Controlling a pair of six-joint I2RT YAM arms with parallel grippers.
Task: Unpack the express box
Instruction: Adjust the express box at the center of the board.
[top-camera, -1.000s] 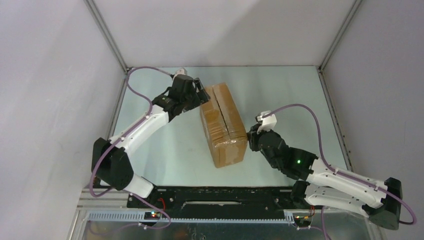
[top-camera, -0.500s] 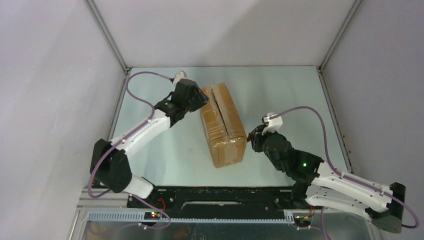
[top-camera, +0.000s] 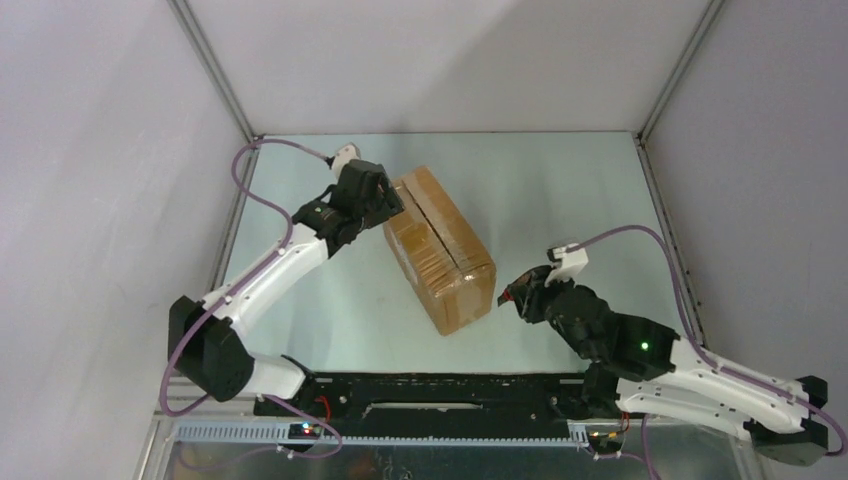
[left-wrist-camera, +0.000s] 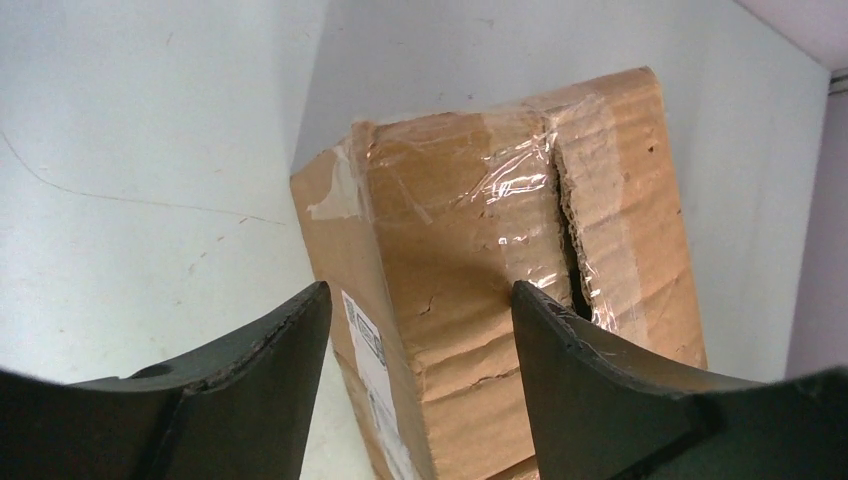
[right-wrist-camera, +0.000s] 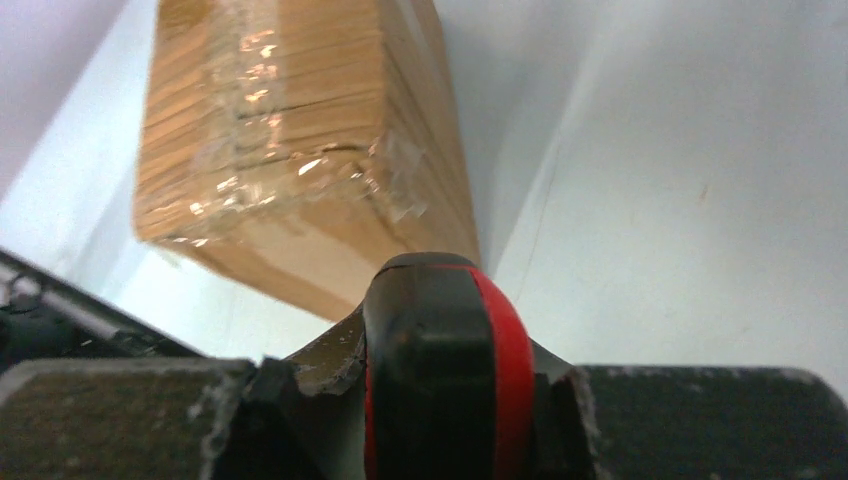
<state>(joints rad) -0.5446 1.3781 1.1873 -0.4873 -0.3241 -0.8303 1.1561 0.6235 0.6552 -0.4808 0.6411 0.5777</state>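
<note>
The express box (top-camera: 440, 250), brown cardboard with clear tape, lies slantwise in the middle of the table. Its top seam (left-wrist-camera: 568, 240) is split open along its length. A white label (left-wrist-camera: 365, 340) shows on its left side. My left gripper (top-camera: 390, 200) is at the box's far left end, open. In the left wrist view its jaws (left-wrist-camera: 415, 300) straddle the box's (left-wrist-camera: 480, 230) upper left edge, one finger beside the label side, the other over the top. My right gripper (top-camera: 510, 295) hovers just right of the near end, shut on a red-and-black tool (right-wrist-camera: 430, 400), with the box (right-wrist-camera: 290, 150) ahead of it.
The pale table (top-camera: 560, 190) is enclosed by white walls with metal corner posts (top-camera: 215, 75). A black rail (top-camera: 420, 385) with the arm bases runs along the near edge.
The box has swung, its far end going left and its near end right. My right gripper has backed off to the right and nearer. My left gripper has shifted left with the far end.
</note>
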